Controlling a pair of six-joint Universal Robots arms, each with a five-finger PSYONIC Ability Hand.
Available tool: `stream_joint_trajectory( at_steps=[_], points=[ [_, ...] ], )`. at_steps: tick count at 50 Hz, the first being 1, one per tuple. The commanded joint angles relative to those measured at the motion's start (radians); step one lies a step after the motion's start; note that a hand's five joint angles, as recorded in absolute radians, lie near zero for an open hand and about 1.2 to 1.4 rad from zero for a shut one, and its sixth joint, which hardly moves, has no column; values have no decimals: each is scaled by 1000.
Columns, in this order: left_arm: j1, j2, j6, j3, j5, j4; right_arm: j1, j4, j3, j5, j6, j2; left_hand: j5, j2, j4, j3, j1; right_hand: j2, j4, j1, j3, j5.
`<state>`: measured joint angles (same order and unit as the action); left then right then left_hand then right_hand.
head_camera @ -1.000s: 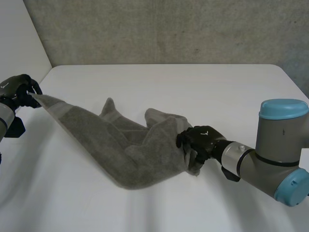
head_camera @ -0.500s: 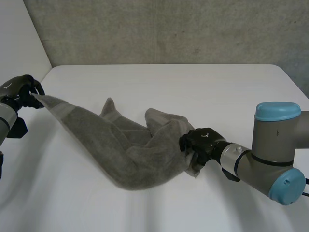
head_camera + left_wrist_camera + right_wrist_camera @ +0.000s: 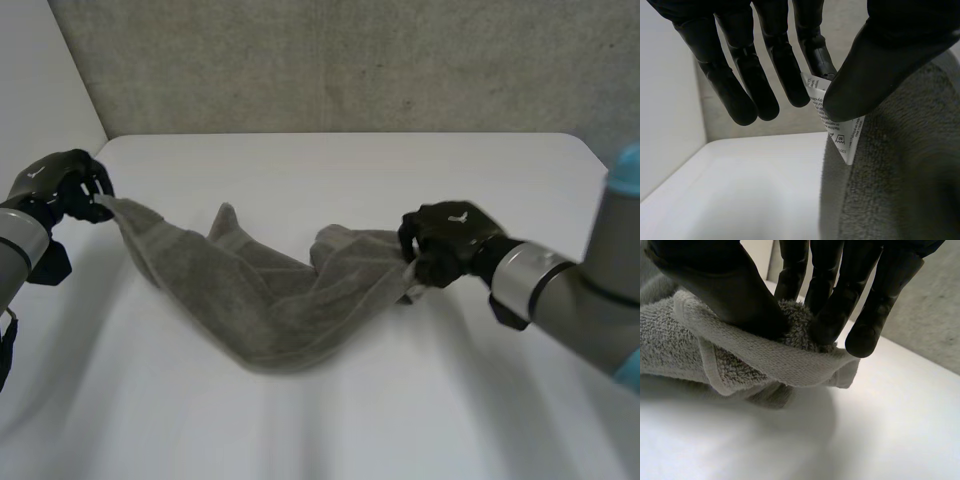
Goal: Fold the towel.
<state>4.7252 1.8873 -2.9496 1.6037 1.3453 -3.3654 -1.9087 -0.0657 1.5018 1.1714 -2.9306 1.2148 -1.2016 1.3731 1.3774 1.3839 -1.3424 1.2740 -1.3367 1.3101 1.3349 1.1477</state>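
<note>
A grey towel (image 3: 265,300) sags in a crumpled band between my two hands, its middle resting on the white table (image 3: 350,180). My left hand (image 3: 62,185) is shut on the towel's left corner, lifted off the table; thumb and fingers pinch the corner with its white care label (image 3: 832,127). My right hand (image 3: 445,240) is shut on the towel's right end, lifted a little. There the thumb (image 3: 725,287) presses a hemmed fold of the towel (image 3: 765,360) against the fingers (image 3: 832,310).
The table's left edge meets a white wall (image 3: 40,80). A grey concrete wall (image 3: 340,60) stands behind the far edge. Bare table lies in front of the towel and to the far right.
My right hand has closed on the towel's right end and lifted it up and to the right. My left hand has risen slightly with its corner. The towel now hangs more taut.
</note>
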Motion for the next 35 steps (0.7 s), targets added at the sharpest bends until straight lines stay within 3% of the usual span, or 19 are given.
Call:
stream_joint_trajectory(
  at_steps=[1, 2, 3, 5, 7, 11, 13, 17, 20, 21, 23, 24, 26, 27, 28, 29, 31, 35],
  points=[
    [-48, -120, -11, 33, -37, 110, 135, -432, -119, -119, 123, 84, -20, 23, 19, 12, -54, 122, -60, 86, 61, 74],
    [-56, -154, -14, 47, -41, 147, 172, -518, -126, -130, 218, 86, -20, 23, 19, 12, -54, 122, -60, 86, 61, 74],
    [-60, -178, -19, 67, -43, 174, 172, -519, -126, -130, 219, 86, -20, 23, 19, 12, -54, 122, -60, 86, 61, 74],
    [-62, -197, -40, 94, -44, 188, 233, -642, -117, -121, 414, 75, -20, 23, 19, 12, -54, 122, -60, 86, 61, 74],
    [-63, -197, -83, 117, -44, 192, 250, -669, -115, -102, 482, 74, -20, 23, 19, 12, -54, 122, -60, 86, 61, 74],
    [-68, -183, -206, 145, -44, 195, 252, -666, -121, -73, 501, 51, -20, 23, 19, 12, -54, 122, -60, 86, 61, 74],
    [-102, -113, -334, 122, -31, 196, 254, -637, -155, -76, 499, 11, -20, 23, 19, 12, -54, 122, -60, 86, 61, 74],
    [-174, -31, -404, 19, -8, 218, 215, -565, -247, -78, 481, -17, -20, 23, 19, 12, -54, 122, -60, 86, 61, 74],
    [-224, 54, -398, -276, 55, 260, 113, -404, -520, -79, 327, -37, -20, 23, 19, 12, -54, 122, -60, 86, 61, 74],
    [-225, 55, -398, -277, 55, 261, 112, -404, -522, -79, 326, -37, -20, 23, 19, 12, -54, 122, -60, 86, 61, 74],
    [-237, 99, -350, -547, 95, 285, 93, -224, -723, -73, 100, -35, -20, 23, 19, 12, -54, 122, -60, 86, 61, 74],
    [-237, 99, -350, -548, 95, 285, 93, -223, -724, -73, 99, -35, -20, 23, 19, 12, -54, 122, -60, 86, 61, 74],
    [-238, 128, -220, -806, 124, 305, 102, -38, -874, -59, -171, -23, -20, 23, 19, 12, -54, 122, -60, 86, 61, 74],
    [-238, 128, -220, -808, 124, 305, 102, -37, -874, -59, -173, -23, -20, 23, 19, 12, -54, 122, -60, 86, 61, 74],
    [-235, 136, -133, -921, 136, 311, 108, 30, -947, -59, -308, -18, -20, 23, 19, 12, -54, 122, -60, 86, 61, 74],
    [-235, 136, -132, -923, 137, 311, 108, 30, -948, -59, -309, -18, -20, 23, 19, 12, -54, 122, -60, 86, 61, 74],
    [-228, 153, 17, -1097, 149, 314, 147, 15, -1082, -82, -527, -18, -20, 23, 19, 12, -54, 122, -60, 86, 61, 74],
    [-225, 165, 96, -1188, 152, 316, 209, -72, -1172, -115, -582, -63, -20, 23, 19, 12, -54, 122, -60, 86, 61, 74]
  ],
)
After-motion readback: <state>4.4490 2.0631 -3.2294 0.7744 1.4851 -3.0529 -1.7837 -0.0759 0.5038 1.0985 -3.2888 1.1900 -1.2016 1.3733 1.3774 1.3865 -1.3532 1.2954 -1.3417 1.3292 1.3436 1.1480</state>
